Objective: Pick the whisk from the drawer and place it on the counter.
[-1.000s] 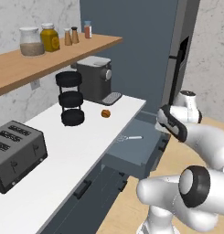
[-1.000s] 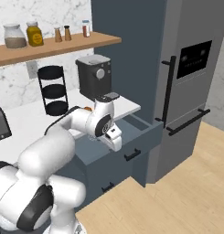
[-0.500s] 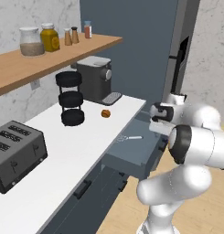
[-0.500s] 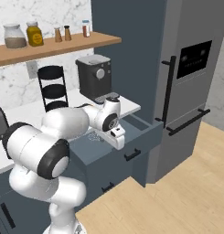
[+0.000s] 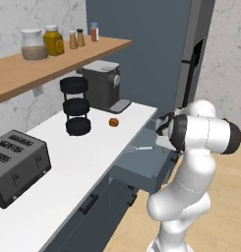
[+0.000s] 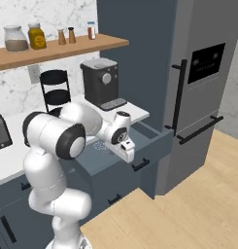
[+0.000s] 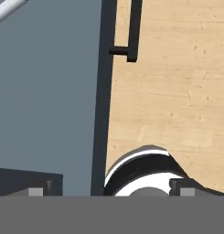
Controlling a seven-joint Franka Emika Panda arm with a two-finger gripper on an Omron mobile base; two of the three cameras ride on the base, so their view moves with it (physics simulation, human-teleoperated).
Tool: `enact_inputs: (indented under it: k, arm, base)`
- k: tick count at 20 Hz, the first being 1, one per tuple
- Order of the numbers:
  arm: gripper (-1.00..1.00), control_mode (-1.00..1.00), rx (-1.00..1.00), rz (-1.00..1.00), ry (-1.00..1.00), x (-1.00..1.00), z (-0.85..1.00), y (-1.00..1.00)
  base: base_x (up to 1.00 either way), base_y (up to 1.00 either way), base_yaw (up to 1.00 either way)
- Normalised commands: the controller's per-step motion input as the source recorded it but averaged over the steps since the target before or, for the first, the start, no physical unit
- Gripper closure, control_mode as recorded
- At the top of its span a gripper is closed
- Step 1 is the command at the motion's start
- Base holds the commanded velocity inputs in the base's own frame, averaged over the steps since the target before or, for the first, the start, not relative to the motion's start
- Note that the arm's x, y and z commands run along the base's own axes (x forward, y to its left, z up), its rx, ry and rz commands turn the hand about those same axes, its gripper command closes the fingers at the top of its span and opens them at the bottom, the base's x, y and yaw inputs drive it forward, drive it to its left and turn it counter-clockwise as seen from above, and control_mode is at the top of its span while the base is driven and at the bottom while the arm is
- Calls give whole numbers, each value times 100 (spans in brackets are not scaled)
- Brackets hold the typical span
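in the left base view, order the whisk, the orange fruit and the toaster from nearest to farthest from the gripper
1. whisk, in the open drawer just left of the gripper
2. orange fruit, on the counter by the coffee machine
3. toaster, far left on the counter

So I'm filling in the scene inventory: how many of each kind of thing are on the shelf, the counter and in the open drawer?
Large jars on the shelf: 2
Small shakers on the shelf: 3
Toaster: 1
Coffee machine: 1
Black tiered rack: 1
Orange-brown fruit: 1
Whisk in the drawer: 1
Total: 10
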Motion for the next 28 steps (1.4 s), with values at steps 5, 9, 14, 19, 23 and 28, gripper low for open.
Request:
enact_inputs:
  k: [5,9,14,19,23,28]
  arm:
    - [-100,-100,0,0,0,37,-37,0]
    - [-100,-100,0,0,0,46,-21,0]
    - [-100,-100,0,0,0,38,-23,0]
    - [-100,-100,0,0,0,-2,-17,0]
    - [-100,-100,-2,0,0,-36,-23,-5]
    - [-100,-100,-8,0,3,-74,-26,-22]
  base:
    - [0,0,0]
    - [0,0,0]
    - [0,0,0]
    - [0,0,0]
    - [0,0,0]
    - [0,0,0]
